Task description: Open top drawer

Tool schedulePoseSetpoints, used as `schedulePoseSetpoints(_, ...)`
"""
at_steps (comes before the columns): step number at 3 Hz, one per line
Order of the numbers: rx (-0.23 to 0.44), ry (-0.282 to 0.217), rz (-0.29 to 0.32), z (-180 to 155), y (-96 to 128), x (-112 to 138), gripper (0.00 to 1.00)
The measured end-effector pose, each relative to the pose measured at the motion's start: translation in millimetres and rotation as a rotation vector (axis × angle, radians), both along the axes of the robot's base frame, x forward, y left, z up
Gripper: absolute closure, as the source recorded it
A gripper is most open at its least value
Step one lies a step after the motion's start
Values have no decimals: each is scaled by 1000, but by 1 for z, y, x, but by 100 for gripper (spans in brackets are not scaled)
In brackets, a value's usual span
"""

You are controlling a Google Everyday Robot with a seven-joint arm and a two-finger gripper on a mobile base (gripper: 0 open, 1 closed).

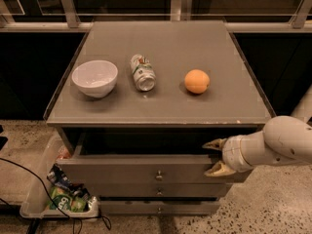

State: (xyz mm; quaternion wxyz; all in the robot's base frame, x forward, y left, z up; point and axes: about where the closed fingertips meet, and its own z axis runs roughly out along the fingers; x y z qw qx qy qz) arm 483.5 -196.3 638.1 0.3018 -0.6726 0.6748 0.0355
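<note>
The top drawer (pixel 122 169) is a wide grey front with a small brass knob (pixel 158 175) at its centre. It stands pulled out from the cabinet, with a dark gap above it under the table top. My gripper (pixel 214 156) is at the drawer's right end, by the top edge of the front. Its two tan fingers are spread apart, one above and one below the edge. The white arm (pixel 278 143) reaches in from the right.
On the grey cabinet top (pixel 161 101) are a white bowl (pixel 95 78), a can lying on its side (pixel 143 72) and an orange (pixel 197 81). Two narrower drawers (pixel 158 192) sit below. A bin with packets (pixel 61 194) and a black cable (pixel 29 179) lie on the floor at left.
</note>
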Motion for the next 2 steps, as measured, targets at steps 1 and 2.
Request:
schedulePoseSetpoints(1,63,22,74,5,10,-15,8)
schedulePoseSetpoints(2,100,35,112,-1,-14,-70,27)
